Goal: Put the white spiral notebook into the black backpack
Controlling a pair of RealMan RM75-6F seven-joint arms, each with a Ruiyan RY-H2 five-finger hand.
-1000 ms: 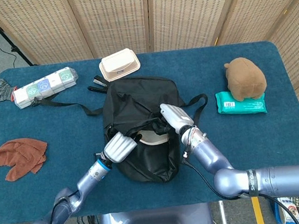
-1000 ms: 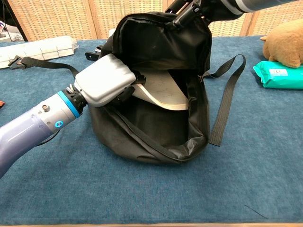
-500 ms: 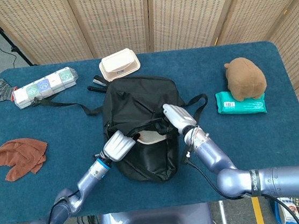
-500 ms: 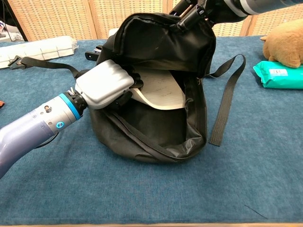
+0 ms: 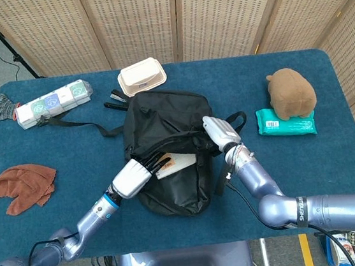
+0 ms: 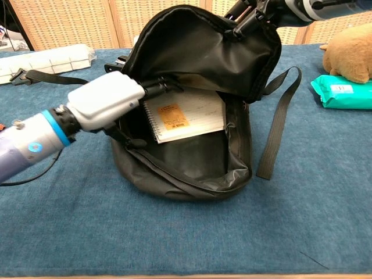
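The black backpack (image 5: 164, 125) lies in the middle of the blue table with its mouth facing me (image 6: 192, 168). The white spiral notebook (image 6: 186, 115) sits in that mouth, cover up, with an orange label and its spiral at the left; it also shows from above as the notebook (image 5: 176, 164). My left hand (image 6: 107, 102) is open at the notebook's spiral edge, fingers over the top and thumb underneath; the left hand (image 5: 132, 176) is at the bag's left rim. My right hand (image 5: 219, 131) holds the bag's upper flap (image 6: 203, 46) lifted; the right hand (image 6: 256, 9) is cut off by the frame's top.
A loose strap (image 6: 278, 128) trails right of the bag. A brown plush toy (image 5: 291, 92) and a green wipes pack (image 5: 286, 121) lie at the right. A beige lidded box (image 5: 141, 76), a long packet (image 5: 53, 103) and a brown cloth (image 5: 20, 185) lie behind and left.
My right hand has lifted the flap higher and the mouth gapes wider. The notebook has turned flat with its labelled cover showing. My left hand has shifted left, having released the notebook.
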